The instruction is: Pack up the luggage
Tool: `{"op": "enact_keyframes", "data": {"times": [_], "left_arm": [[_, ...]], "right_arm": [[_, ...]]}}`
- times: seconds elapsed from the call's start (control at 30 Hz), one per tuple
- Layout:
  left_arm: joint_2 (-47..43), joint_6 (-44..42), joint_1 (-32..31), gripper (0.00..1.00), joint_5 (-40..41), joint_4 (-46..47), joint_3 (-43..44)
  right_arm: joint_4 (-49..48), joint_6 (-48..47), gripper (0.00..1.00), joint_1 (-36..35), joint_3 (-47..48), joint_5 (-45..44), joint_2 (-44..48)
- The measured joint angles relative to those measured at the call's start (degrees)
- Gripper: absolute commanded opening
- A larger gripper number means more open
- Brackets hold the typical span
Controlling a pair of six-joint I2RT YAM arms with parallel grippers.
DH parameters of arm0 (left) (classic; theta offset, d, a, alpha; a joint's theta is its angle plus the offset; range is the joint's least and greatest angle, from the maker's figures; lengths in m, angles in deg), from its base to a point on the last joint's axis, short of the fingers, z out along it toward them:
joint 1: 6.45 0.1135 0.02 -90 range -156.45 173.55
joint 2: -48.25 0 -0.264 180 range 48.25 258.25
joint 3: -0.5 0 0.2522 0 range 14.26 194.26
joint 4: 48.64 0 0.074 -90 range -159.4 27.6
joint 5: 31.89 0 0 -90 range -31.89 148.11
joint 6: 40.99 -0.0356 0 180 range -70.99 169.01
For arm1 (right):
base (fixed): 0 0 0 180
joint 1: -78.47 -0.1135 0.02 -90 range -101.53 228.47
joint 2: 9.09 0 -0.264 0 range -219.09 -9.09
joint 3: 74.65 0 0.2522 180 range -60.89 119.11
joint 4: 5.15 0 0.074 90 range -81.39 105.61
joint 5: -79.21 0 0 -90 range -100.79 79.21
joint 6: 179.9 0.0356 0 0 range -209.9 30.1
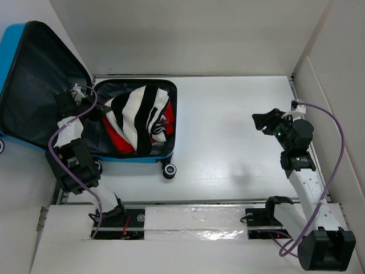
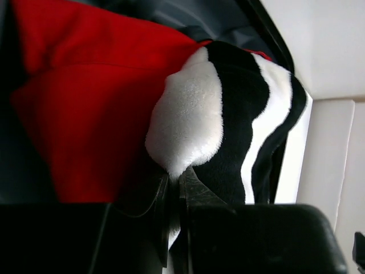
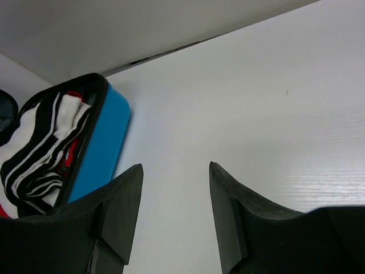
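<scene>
The blue luggage (image 1: pixel 132 158) lies open at the left of the table, its dark-lined lid (image 1: pixel 34 85) leaning back. Inside lie a red garment (image 1: pixel 117 137) and a black-and-white striped fleece (image 1: pixel 140 114) on top. My left gripper (image 1: pixel 98 108) is at the case's left edge, shut on a fold of the striped fleece (image 2: pixel 188 123), with the red garment (image 2: pixel 85 97) beside it. My right gripper (image 1: pixel 263 121) hangs open and empty over the bare table at the right; the case (image 3: pixel 100 151) shows far left in its view.
White walls close in the table at the back and right. A raised white panel (image 1: pixel 319 103) stands along the right side. The case's black wheel (image 1: pixel 169 170) sticks out toward the table's middle.
</scene>
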Motion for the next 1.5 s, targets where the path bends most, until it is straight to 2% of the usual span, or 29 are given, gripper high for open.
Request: {"op": "enact_keyframes", "data": {"times": [0.2,0.37,0.4,0.43,0.47,0.53,0.6,0.63,0.7,0.73,0.8,0.83,0.87,0.97,1.07,1.17,1.2,1.27,1.33,1.37,1.4,1.43,1.5], "left_arm": [[2.23,-1.01,1.05,0.00,2.01,-3.04,4.13],[1.97,-1.88,1.03,0.00,7.08,-3.87,3.17],[1.60,-1.88,1.05,0.07,8.33,-3.82,2.08],[1.03,-1.88,1.07,0.33,9.33,-3.78,0.79],[0.35,-2.16,1.07,0.43,10.34,-3.82,-0.44],[-1.20,-2.21,1.16,0.56,12.35,-4.70,-2.08],[-3.06,-2.14,1.36,0.57,13.99,-5.77,-2.36],[-4.11,-2.01,1.40,0.55,14.60,-5.97,-2.38],[-8.48,-1.57,1.33,0.51,16.79,-6.03,-2.82],[-10.93,-1.31,1.03,0.39,17.84,-6.16,-3.02],[-18.01,-0.37,0.31,0.22,22.08,-6.64,-3.13],[-22.16,-0.13,-0.04,0.06,24.20,-6.62,-3.15],[-26.73,0.46,-0.37,0.00,26.67,-6.43,-3.28],[-39.85,1.14,-1.05,0.00,35.78,-6.43,-3.48],[-47.93,2.56,-1.03,0.00,47.58,-9.46,-2.78],[-50.38,4.09,-0.87,0.00,58.80,-13.09,-2.69],[-50.23,4.66,-0.87,0.00,62.95,-14.69,-3.10],[-49.20,5.79,-1.22,0.10,71.28,-19.21,-4.02],[-48.22,7.13,-1.64,0.26,78.27,-23.67,-4.28],[-47.54,7.87,-1.70,0.30,80.98,-25.09,-4.42],[-46.99,8.74,-1.77,0.41,84.02,-26.40,-4.61],[-46.51,8.94,-1.95,0.47,85.20,-27.08,-5.03],[-46.14,10.23,-1.97,0.56,89.66,-28.81,-5.90]], "right_arm": [[-0.04,0.00,0.56,-0.83,0.00,0.24,-0.24],[-0.04,0.00,0.56,-1.79,0.00,0.52,-1.29],[-0.07,0.00,0.57,-2.01,0.00,0.55,-1.46],[-0.04,0.02,0.57,-2.27,0.00,0.55,-1.53],[-0.02,0.00,0.57,-2.58,0.00,0.50,-1.57],[-0.07,0.02,0.57,-3.08,0.00,0.50,-1.55],[-0.04,0.02,0.54,-3.69,0.00,0.22,-1.51],[-0.04,0.00,0.42,-3.87,0.00,0.11,-1.51],[-0.04,-0.04,0.25,-4.39,0.00,-0.24,-1.46],[-0.07,-0.24,0.15,-4.59,0.00,-0.31,-1.46],[-0.04,-0.37,0.00,-4.85,0.00,-0.55,-1.46],[0.00,-0.42,0.00,-4.90,0.00,-0.52,-1.42],[0.00,-0.37,0.00,-4.90,0.00,-0.52,-1.33],[0.02,-0.44,0.00,-4.90,0.00,-0.44,-0.66],[0.00,-0.48,0.08,-5.16,0.00,-0.31,0.42],[-0.02,-0.76,0.17,-5.57,0.00,-0.04,0.90],[-0.02,-0.83,0.23,-5.66,0.00,-0.02,0.90],[0.02,-0.94,0.29,-6.08,0.00,-0.07,0.87],[-0.04,-1.09,0.32,-6.97,0.00,-0.02,0.85],[-0.02,-1.18,0.33,-7.37,0.00,0.07,0.76],[-0.02,-1.29,0.34,-7.74,0.00,0.15,0.63],[-0.02,-1.29,0.34,-8.24,0.00,0.15,0.39],[0.00,-1.36,0.35,-8.83,0.00,0.15,-0.15]]}}
